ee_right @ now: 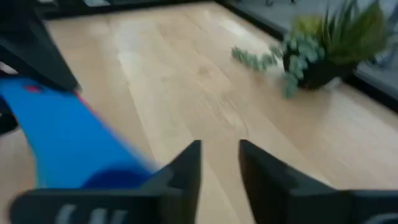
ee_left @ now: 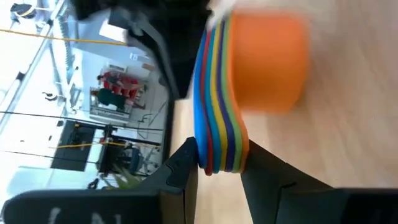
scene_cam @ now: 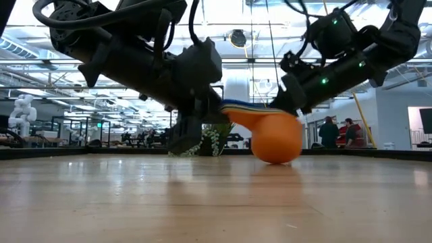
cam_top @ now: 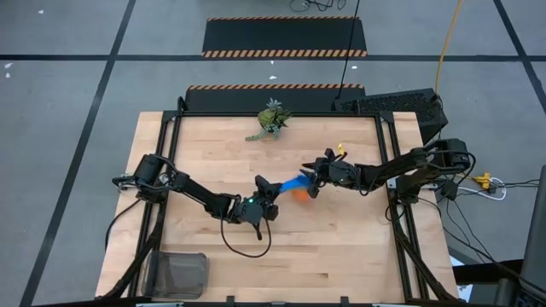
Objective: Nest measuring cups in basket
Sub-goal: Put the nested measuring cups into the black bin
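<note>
The measuring cups are nested in one stack, a blue one on top and an orange one at the bottom. They sit mid-table between my two grippers. My left gripper is shut on the stacked handles. My right gripper stands open close by the bowl end, with nothing between its fingers; the blue cup lies beside one finger. The basket, a dark mesh bin, stands at the table's near left corner, far from both grippers. My left gripper pinches the free end of the stacked handles between its two fingers, one finger on the blue face and one on the orange face. The fingers come nearly level from the table's left, in line with the handles. The orange bowl's bottom is at the tabletop; whether it rests there I cannot tell. My right gripper: I cannot tell whether a finger touches the blue cup.
A small potted plant with a trailing sprig stands at the middle of the table's far edge. Bare wooden tabletop lies between the cups and the basket. Black rails frame the table's sides.
</note>
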